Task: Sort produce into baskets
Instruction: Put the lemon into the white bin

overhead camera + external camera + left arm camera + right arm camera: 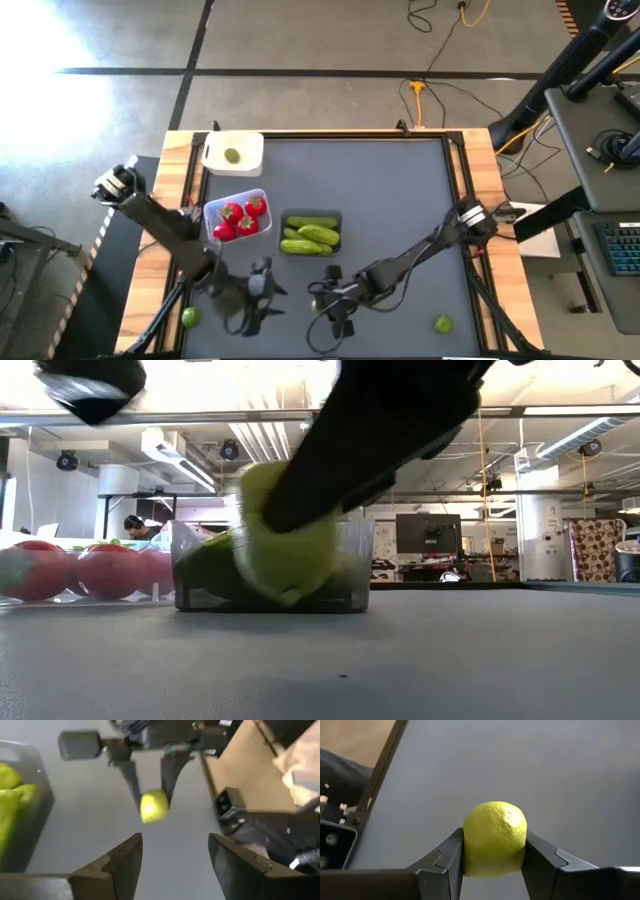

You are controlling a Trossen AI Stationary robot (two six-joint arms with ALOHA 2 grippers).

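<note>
A: Right tool (494, 851) clamps a lime (495, 839) just above the grey surface (400, 200), near the dark basket (311, 234) of cucumbers (308, 236). Left tool (175, 855) moves beside it, fingers spread and empty.

B: Risk? The round lime could squirt from the pinch and roll off. Behind: an open workshop, monitors, ceiling ducts.

Two dark jointed arms, pale grey wrist collars, wedge-shaped black fingers (445, 857).

open-plan lab: ceiling ducts (190, 460), monitors (428, 532), floor cables (440, 40), seated person (135, 527)
</note>
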